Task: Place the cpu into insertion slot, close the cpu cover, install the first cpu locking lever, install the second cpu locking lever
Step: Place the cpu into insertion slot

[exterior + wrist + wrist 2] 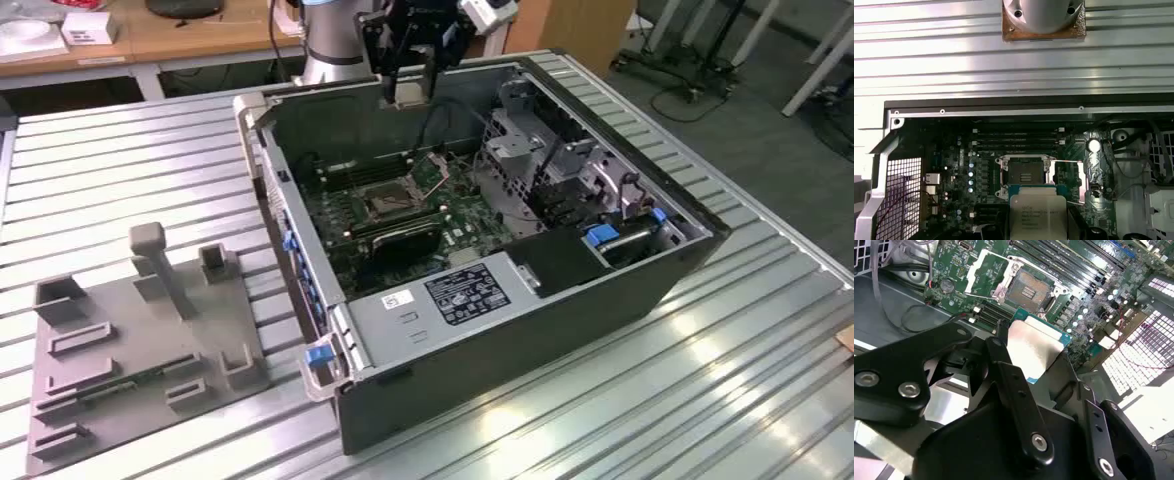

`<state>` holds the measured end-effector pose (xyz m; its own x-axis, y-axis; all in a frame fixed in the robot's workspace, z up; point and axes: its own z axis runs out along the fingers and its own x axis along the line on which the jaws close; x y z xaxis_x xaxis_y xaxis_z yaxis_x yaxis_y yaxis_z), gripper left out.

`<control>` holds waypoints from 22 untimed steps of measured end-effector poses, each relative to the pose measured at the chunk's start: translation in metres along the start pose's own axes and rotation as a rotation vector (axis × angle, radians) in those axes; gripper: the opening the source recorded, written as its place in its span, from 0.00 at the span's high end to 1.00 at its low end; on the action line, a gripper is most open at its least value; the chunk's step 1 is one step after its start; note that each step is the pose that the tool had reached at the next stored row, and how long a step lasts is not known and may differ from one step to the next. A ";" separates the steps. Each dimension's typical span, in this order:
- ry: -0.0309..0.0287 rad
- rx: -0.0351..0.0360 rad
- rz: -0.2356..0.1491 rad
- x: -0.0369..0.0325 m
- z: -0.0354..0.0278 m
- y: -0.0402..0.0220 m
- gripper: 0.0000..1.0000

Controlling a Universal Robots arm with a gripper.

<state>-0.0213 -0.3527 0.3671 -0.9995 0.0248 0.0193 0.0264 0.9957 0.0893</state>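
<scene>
The cpu [1036, 345], near-square with no clear long axis, hangs above the bare insertion slot [1026, 290] with its silver top showing in both wrist views. The gripper [407, 92] pinches its edges. The cpu cover [983, 272] is swung open beside the slot.

Silver cpu [1036, 347] above open insertion slot [1029, 290]

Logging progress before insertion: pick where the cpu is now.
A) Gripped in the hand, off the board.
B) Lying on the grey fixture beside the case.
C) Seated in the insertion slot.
A: in the second wrist view the cpu sits clamped in the hand, while the insertion slot lies bare and the cpu cover is swung open.
</scene>
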 end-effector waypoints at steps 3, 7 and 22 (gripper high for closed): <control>0.0000 0.0000 0.000 0.0000 0.0000 0.0000 0.46; 0.0001 0.0000 0.000 0.0000 0.0000 0.0000 0.46; -0.0072 -0.0013 -0.001 0.0004 0.0040 -0.0004 0.46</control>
<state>-0.0218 -0.3527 0.3631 -0.9996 0.0248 0.0120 0.0258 0.9956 0.0906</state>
